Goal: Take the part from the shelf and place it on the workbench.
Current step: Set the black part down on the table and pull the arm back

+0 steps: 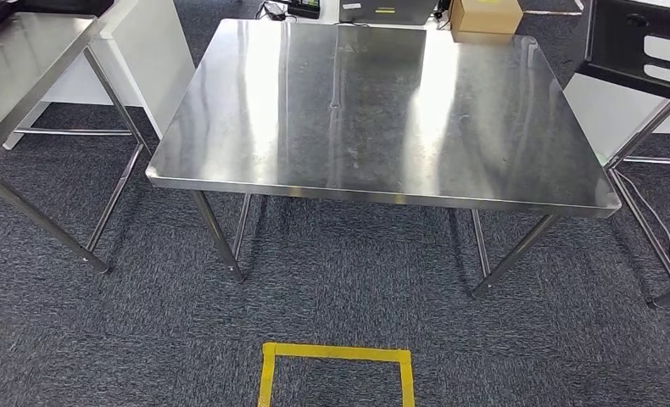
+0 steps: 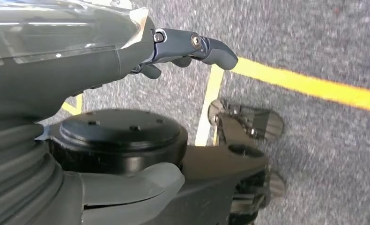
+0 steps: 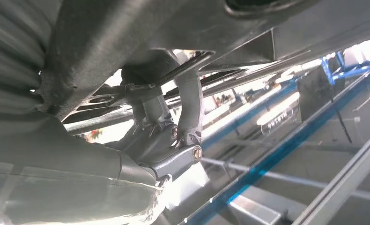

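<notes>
One dark part (image 3: pixel 141 33) sits in the right hand (image 3: pixel 173 140). In the right wrist view its fingers (image 3: pixel 190 108) are hooked over a thin edge of the part and clamp it from below. The blue bars run far behind, so the part looks lifted and well clear of the shelf. Grip looks like a hook rather than a full wrap, contact partly hidden, so judge it as marginal.

Left hand (image 2: pixel 127 61) hangs by the body over the carpet, fingers loosely apart, holding nothing.

Workbench (image 1: pixel 382 110) is straight ahead in the head view, bare steel top, near edge facing the robot, and the yellow tape square (image 1: pixel 336 352) is on the floor in front of it. A black piece with pale cutouts (image 1: pixel 637 42) shows at the upper right. Can't tell if it's the same part.

Step in hand, as I read it: carry to the bench.
- Keep the wrist level so the part doesn't slide off the hooked fingers.
- Come in above the near edge and lower flat toward the middle of the top.
- Let go only once the part rests on steel. The surface looks slick, so don't drop it.
</notes>
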Robot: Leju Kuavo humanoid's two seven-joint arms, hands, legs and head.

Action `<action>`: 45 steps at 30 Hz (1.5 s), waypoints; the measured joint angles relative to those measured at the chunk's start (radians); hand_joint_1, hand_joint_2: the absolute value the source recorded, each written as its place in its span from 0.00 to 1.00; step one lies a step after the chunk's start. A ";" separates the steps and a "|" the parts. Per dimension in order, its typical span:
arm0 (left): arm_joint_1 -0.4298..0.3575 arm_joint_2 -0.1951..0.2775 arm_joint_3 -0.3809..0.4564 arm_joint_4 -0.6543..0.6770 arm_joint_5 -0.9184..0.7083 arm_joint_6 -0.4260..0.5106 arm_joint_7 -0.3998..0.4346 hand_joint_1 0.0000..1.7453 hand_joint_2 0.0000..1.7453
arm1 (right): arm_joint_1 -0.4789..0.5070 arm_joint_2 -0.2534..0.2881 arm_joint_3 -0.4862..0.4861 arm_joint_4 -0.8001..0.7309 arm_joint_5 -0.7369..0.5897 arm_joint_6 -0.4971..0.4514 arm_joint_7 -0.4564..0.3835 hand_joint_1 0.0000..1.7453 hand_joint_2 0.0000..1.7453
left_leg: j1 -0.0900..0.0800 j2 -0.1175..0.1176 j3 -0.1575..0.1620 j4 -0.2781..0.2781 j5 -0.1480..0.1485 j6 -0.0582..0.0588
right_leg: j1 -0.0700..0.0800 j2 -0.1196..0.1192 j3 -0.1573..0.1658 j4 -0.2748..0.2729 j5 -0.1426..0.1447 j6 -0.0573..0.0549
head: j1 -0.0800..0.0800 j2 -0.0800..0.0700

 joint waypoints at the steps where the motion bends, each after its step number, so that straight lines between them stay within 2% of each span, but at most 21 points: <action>1: 0.000 0.000 0.000 0.000 0.000 0.000 0.001 0.00 1.00 | -0.016 0.000 0.002 0.016 0.006 -0.004 -0.001 1.00 1.00 | 0.000 0.004 0.003 -0.004 0.002 0.001 | 0.002 -0.008 -0.028 0.062 -0.027 -0.004 | 0.001 0.000; 3: 0.001 -0.001 0.000 0.000 0.000 -0.001 0.002 0.00 1.00 | -0.033 0.003 0.004 0.043 0.013 -0.008 -0.002 1.00 1.00 | 0.001 0.011 0.003 -0.004 0.001 -0.001 | 0.002 -0.012 -0.081 0.180 -0.069 -0.002 | 0.002 0.000; 4: 0.001 -0.002 -0.001 0.000 0.001 -0.002 0.002 0.00 1.00 | -0.036 0.003 0.005 0.054 0.016 -0.008 -0.002 1.00 1.00 | 0.004 0.014 0.003 -0.003 0.000 -0.005 | -0.001 -0.013 -0.088 0.199 -0.073 0.005 | 0.002 0.000; 7: 0.002 -0.001 -0.001 0.000 0.001 -0.003 0.003 0.00 1.00 | -0.043 0.007 0.011 0.075 0.019 -0.009 -0.002 1.00 1.00 | 0.015 0.018 0.000 0.016 -0.016 -0.032 | -0.016 -0.025 -0.007 0.059 -0.024 0.044 | 0.003 0.000; 8: 0.001 0.001 -0.001 0.000 0.001 -0.003 0.003 0.00 1.00 | -0.051 0.009 0.012 0.082 0.018 -0.010 -0.003 1.00 1.00 | 0.016 0.019 -0.003 0.029 -0.026 -0.044 | -0.018 -0.025 0.022 0.008 -0.013 0.050 | 0.004 0.000; 13: 0.001 0.005 -0.001 0.000 0.002 -0.002 0.006 0.00 1.00 | -0.057 0.020 0.016 0.107 0.019 -0.016 -0.003 1.00 1.00 | 0.014 0.021 -0.011 0.053 -0.051 -0.077 | -0.018 -0.016 0.039 -0.008 -0.023 -0.001 | -0.013 0.000; 16: -0.001 0.006 -0.002 0.000 0.000 -0.002 0.006 0.00 1.00 | -0.067 0.013 0.019 0.113 0.020 -0.017 -0.006 1.00 1.00 | 0.016 0.018 -0.071 0.170 -0.110 -0.083 | -0.010 -0.012 0.039 -0.006 -0.026 -0.015 | -0.020 0.000; 18: -0.001 0.005 -0.005 0.000 -0.001 -0.004 0.007 0.00 1.00 | -0.072 0.011 0.019 0.120 0.020 -0.018 -0.014 1.00 1.00 | 0.013 0.016 -0.147 0.294 -0.147 -0.076 | 0.000 -0.011 0.041 -0.006 -0.028 -0.019 | -0.023 0.000; 20: 0.000 0.004 -0.011 0.000 -0.003 -0.005 0.008 0.00 1.00 | -0.065 0.006 0.018 0.127 0.017 -0.014 -0.027 1.00 1.00 | 0.003 0.014 -0.181 0.318 -0.124 -0.055 | 0.014 -0.009 0.044 -0.007 -0.032 -0.027 | -0.024 0.000; 24: 0.002 0.012 -0.017 0.001 -0.008 -0.011 0.008 0.00 1.00 | -0.045 -0.013 0.007 0.142 0.007 0.001 -0.041 1.00 1.00 | -0.044 -0.008 -0.091 0.090 0.002 0.033 | 0.028 -0.005 0.052 -0.012 -0.036 -0.036 | -0.022 0.000; 25: 0.002 0.015 -0.018 0.001 -0.009 -0.012 0.008 0.00 1.00 | -0.040 -0.016 0.003 0.146 0.005 0.004 -0.043 1.00 1.00 | -0.051 -0.011 -0.076 0.062 0.010 0.047 | 0.027 -0.003 0.055 -0.015 -0.036 -0.036 | -0.021 0.000; 27: 0.002 0.017 -0.021 0.001 -0.011 -0.016 0.008 0.00 1.00 | -0.026 -0.026 -0.003 0.153 0.001 0.006 -0.048 1.00 1.00 | -0.055 -0.009 -0.064 0.043 0.013 0.053 | 0.027 -0.002 0.063 -0.025 -0.036 -0.035 | -0.022 0.000; 30: 0.000 0.015 -0.025 0.001 -0.014 -0.016 0.008 0.00 1.00 | -0.016 -0.052 -0.009 0.157 0.004 0.005 -0.055 1.00 1.00 | -0.047 -0.003 -0.029 -0.012 0.036 0.043 | 0.032 -0.010 0.045 0.013 -0.056 -0.036 | -0.023 0.000; 32: -0.001 0.011 -0.028 0.001 -0.015 -0.017 0.008 0.00 1.00 | -0.018 -0.060 -0.017 0.158 0.006 0.004 -0.055 1.00 1.00 | -0.039 0.002 -0.016 -0.028 0.041 0.037 | 0.031 -0.013 -0.011 0.122 -0.098 -0.036 | -0.022 0.000; 34: -0.001 0.004 -0.031 0.000 -0.016 -0.017 0.010 0.00 1.00 | -0.016 -0.065 -0.022 0.161 0.015 0.010 -0.053 1.00 1.00 | -0.032 0.005 -0.014 -0.026 0.036 0.028 | 0.023 -0.014 -0.064 0.211 -0.120 -0.025 | -0.023 0.000; 36: -0.001 0.002 -0.033 0.000 -0.016 -0.016 0.012 0.00 1.00 | -0.014 -0.071 -0.022 0.164 0.027 0.020 -0.054 1.00 1.00 | -0.021 0.006 -0.013 -0.016 0.026 0.013 | 0.008 -0.018 -0.055 0.172 -0.087 0.007 | -0.023 0.000; 38: -0.002 0.006 -0.035 0.001 -0.016 -0.016 0.014 0.00 1.00 | -0.015 -0.071 -0.022 0.166 0.035 0.031 -0.056 1.00 1.00 | -0.013 0.007 -0.018 0.012 0.005 -0.011 | -0.009 -0.027 0.004 0.046 -0.033 0.046 | -0.021 0.000; 39: -0.003 0.007 -0.037 0.001 -0.015 -0.017 0.015 0.00 1.00 | -0.017 -0.073 -0.022 0.165 0.037 0.036 -0.057 1.00 1.00 | -0.011 0.008 -0.023 0.030 -0.009 -0.023 | -0.013 -0.027 0.028 0.003 -0.020 0.049 | -0.022 0.000; 40: -0.004 0.010 -0.039 0.001 -0.015 -0.019 0.016 0.00 1.00 | -0.014 -0.070 -0.022 0.164 0.040 0.042 -0.058 1.00 1.00 | -0.012 0.008 -0.028 0.043 -0.021 -0.032 | -0.013 -0.026 0.040 -0.016 -0.018 0.041 | -0.023 0.000; 42: -0.006 0.010 -0.042 0.000 -0.013 -0.021 0.017 0.00 1.00 | 0.002 -0.070 -0.021 0.157 0.046 0.052 -0.060 1.00 1.00 | -0.014 0.007 -0.032 0.054 -0.035 -0.041 | -0.011 -0.020 0.042 -0.007 -0.029 0.006 | -0.026 0.000; 45: -0.008 0.012 -0.044 0.000 -0.007 -0.021 0.022 0.00 1.00 | 0.059 -0.065 -0.023 0.111 0.043 0.071 -0.059 1.00 1.00 | -0.010 0.009 -0.053 0.105 -0.072 -0.058 | -0.012 -0.021 0.043 0.001 -0.038 -0.019 | -0.032 0.000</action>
